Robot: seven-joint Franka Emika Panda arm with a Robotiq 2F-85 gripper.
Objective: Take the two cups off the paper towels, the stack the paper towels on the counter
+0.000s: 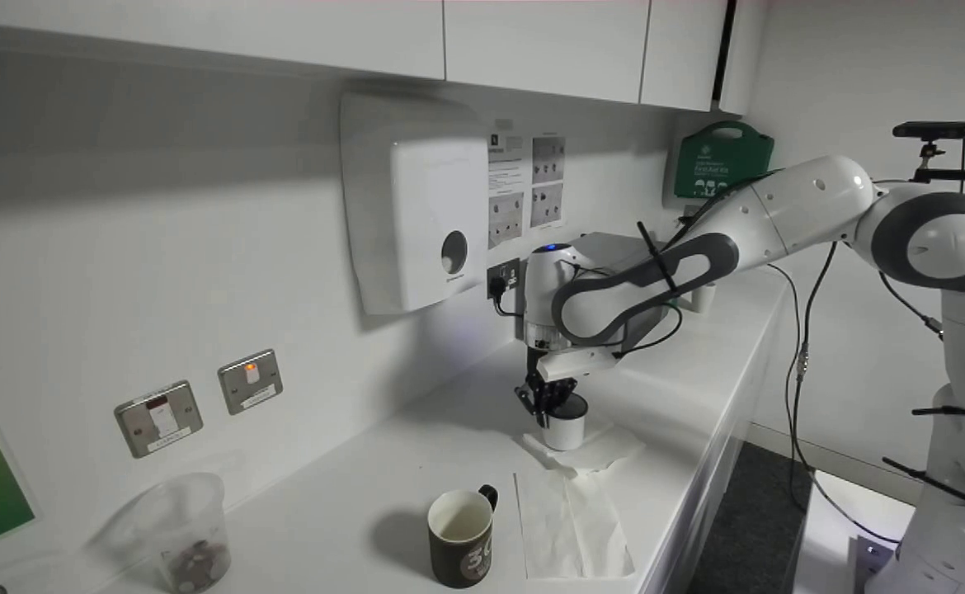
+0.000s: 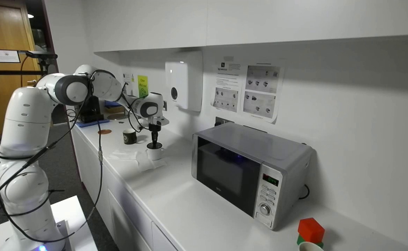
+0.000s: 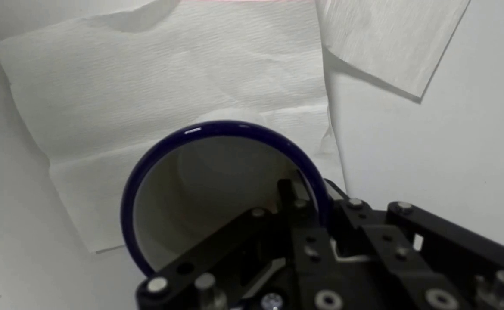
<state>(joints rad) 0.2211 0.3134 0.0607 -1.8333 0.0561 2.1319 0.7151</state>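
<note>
- The hand (image 3: 311,189) is pinched on the side of the white cup (image 1: 564,433) (one finger inside, one outside).
- That cup is over the far paper towel (image 1: 614,451); I can't tell if it sits on it.
- The dark mug (image 1: 461,553) stands on the white table (image 1: 326,528), just beside the near paper towel (image 1: 573,532).
- Both towels look a bit crinkly.

In an exterior view, the gaze runs down along the counter (image 1: 326,520), dark mug (image 1: 460,549) near. In an exterior view, it runs back past the microwave (image 2: 242,170) toward a door (image 2: 7,87). The wrist view looks closely down into the white cup (image 3: 222,181). Both exterior views share dark mug, white cup, arm (image 1: 816,206) and dispenser (image 1: 425,206).
</note>
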